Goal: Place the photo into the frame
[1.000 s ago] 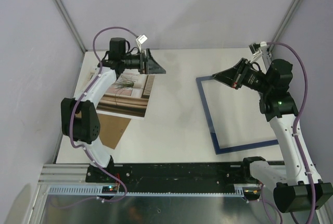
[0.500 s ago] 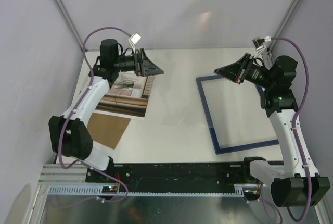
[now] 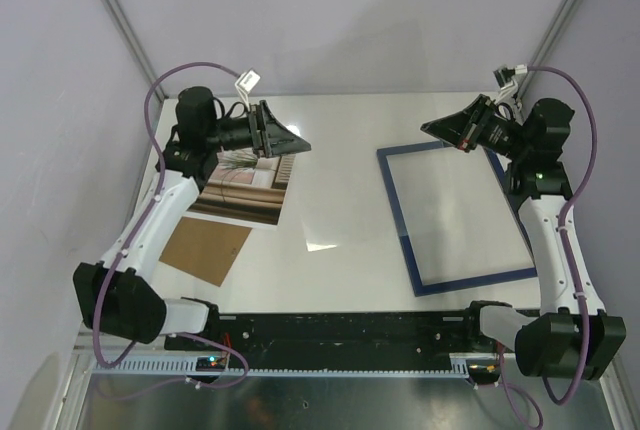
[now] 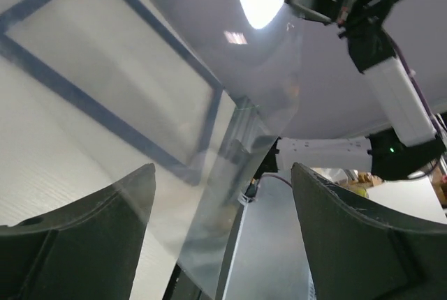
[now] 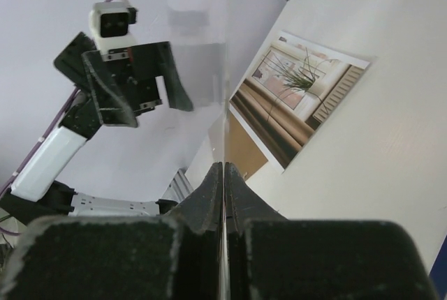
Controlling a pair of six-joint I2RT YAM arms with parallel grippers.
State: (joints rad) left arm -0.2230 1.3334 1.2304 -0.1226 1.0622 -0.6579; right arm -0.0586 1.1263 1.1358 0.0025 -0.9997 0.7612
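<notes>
1. Navy-blue face up, the frame [image 3: 397, 212] lies on the right of the table [image 3: 340, 115], with no print in its opening.
2. Well apart from it at the far left, the photo [image 3: 245, 190] lies flat and face up beside a brown backing board [image 3: 207, 250]. It shows a potted plant, a window and brown curtains.
3. The right gripper [image 3: 432, 130] pinches a clear sheet [image 4: 244, 146]. The left gripper [image 3: 298, 140] stands spread, and the sheet's other end appears to lie between its fingers.
4. Loading the photo looks to be entirely ahead.
</notes>
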